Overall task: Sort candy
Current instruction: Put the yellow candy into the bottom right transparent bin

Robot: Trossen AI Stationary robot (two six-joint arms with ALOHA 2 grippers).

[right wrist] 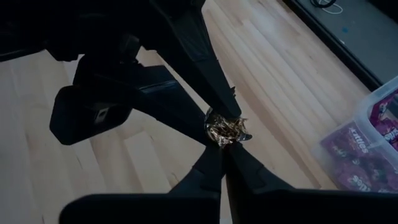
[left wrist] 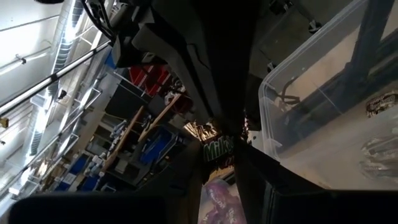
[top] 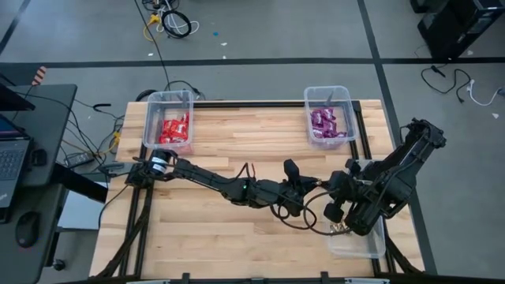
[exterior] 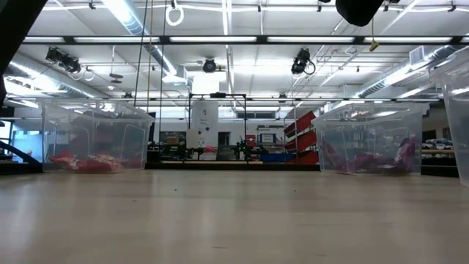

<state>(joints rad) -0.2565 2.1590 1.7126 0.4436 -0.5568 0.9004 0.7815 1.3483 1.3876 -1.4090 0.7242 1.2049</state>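
Right now my right gripper (right wrist: 225, 144) is clenched on a gold candy (right wrist: 225, 129), which the left gripper (right wrist: 214, 102) also pinches from the far side, above the table (top: 237, 134) beside the near-right bin (top: 377, 243). Red candy (top: 175, 128) and purple candy (top: 323, 122) sit in the far bins.

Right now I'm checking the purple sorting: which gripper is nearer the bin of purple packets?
Right. The right gripper is below that bin, pinching a gold foil candy. The left gripper sits slightly farther away, toward the table's middle.
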